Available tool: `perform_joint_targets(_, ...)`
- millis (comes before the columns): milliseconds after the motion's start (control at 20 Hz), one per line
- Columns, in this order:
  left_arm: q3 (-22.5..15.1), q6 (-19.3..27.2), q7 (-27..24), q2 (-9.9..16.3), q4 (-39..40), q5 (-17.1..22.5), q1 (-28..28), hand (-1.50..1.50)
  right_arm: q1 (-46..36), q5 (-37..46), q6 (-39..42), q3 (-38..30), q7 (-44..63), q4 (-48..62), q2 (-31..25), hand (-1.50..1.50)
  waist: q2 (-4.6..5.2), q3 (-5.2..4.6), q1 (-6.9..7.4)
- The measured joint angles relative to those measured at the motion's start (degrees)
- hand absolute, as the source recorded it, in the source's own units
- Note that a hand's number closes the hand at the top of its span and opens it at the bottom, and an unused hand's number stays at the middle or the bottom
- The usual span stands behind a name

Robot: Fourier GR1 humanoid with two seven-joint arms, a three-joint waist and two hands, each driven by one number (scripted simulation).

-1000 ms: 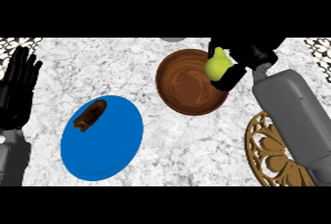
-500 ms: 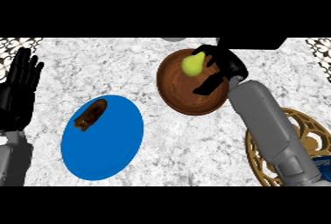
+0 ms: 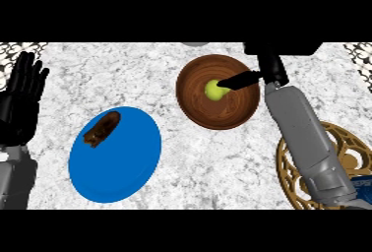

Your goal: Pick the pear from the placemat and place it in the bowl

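Observation:
The yellow-green pear (image 3: 215,89) lies inside the brown wooden bowl (image 3: 195,106) at the counter's far middle. My right hand (image 3: 270,66) hovers at the bowl's right rim, fingers straightened; one finger (image 3: 240,80) stretches toward the pear, its tip at or just short of the fruit. None of the fingers curl round the pear. The gold openwork placemat (image 3: 320,147) sits at the right, partly hidden under my right forearm. My left hand (image 3: 20,101) rests open at the left edge, fingers up.
A blue plate (image 3: 120,167) lies front left of the bowl with a dark brown piece of food (image 3: 102,129) on its upper left part. A blue-and-white thing (image 3: 362,184) shows at the right edge on the placemat.
The right hand carried the pear leftward over the bowl, then opened and drew back to the right rim. The pear now lies in the bowl. The left hand has not moved.

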Motion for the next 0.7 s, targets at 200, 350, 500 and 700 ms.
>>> perform_joint_targets(200, 0.64, -0.45, -0.90, 0.22, 1.02, 0.10, 0.45, 0.00, -0.04, -3.09, -1.57, -5.22, -2.74, 1.47, -3.65, -1.50, -0.10, -0.02, -0.29)
perform_joint_targets(350, 0.16, 0.16, -0.46, -0.21, 0.19, -0.51, 0.65, 0.00, 0.94, -6.12, -0.37, -9.20, -5.16, 3.08, -7.28, -1.50, -0.15, -0.02, -0.39)
perform_joint_targets(500, 0.52, -0.28, -0.42, -0.07, -0.06, -0.08, 1.00, 0.00, 1.94, -9.59, 2.78, -13.19, -8.48, 5.33, -11.64, -1.50, -0.12, 0.00, -0.36)
perform_joint_targets(700, 1.19, -1.47, -0.25, 0.79, 0.60, 0.66, 0.35, 0.00, 3.34, -13.17, 8.00, -17.59, -14.96, 10.67, -17.54, -1.50, 0.03, 0.02, -0.13)
